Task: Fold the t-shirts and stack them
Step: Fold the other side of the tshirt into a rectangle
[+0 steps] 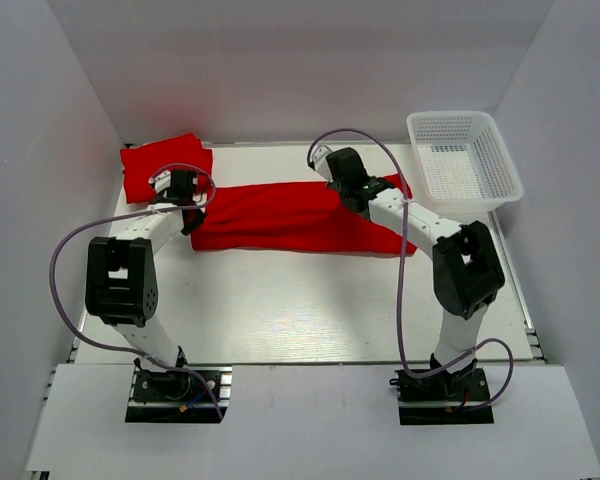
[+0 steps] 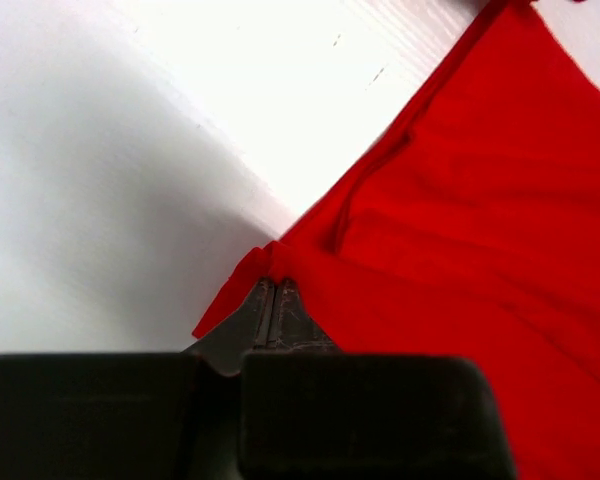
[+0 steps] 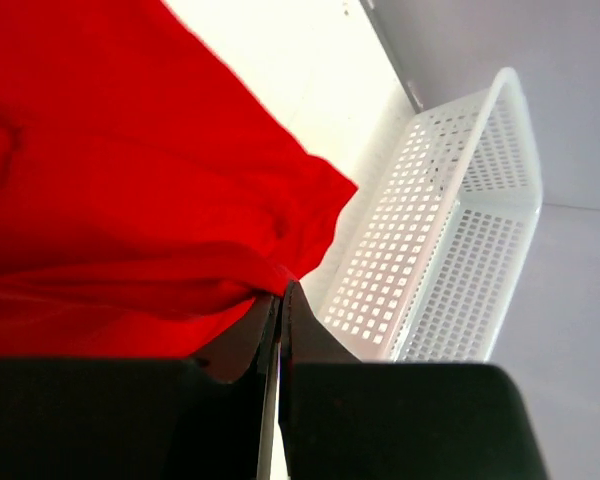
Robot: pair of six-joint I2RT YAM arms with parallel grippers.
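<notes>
left claw (image 2: pixel 276 290): pinched closed | right claw (image 3: pixel 280 295): pinched closed | arms: reaching forward

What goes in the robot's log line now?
left pincer: shut on long shirt corner | right pincer: shut on long shirt, other end | folded shirt: back left

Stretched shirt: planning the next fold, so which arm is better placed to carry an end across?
Right, likely. The right pincer grips the shirt end near the basket; the left pincer grips the end next to the folded shirt, so it can anchor.
</notes>
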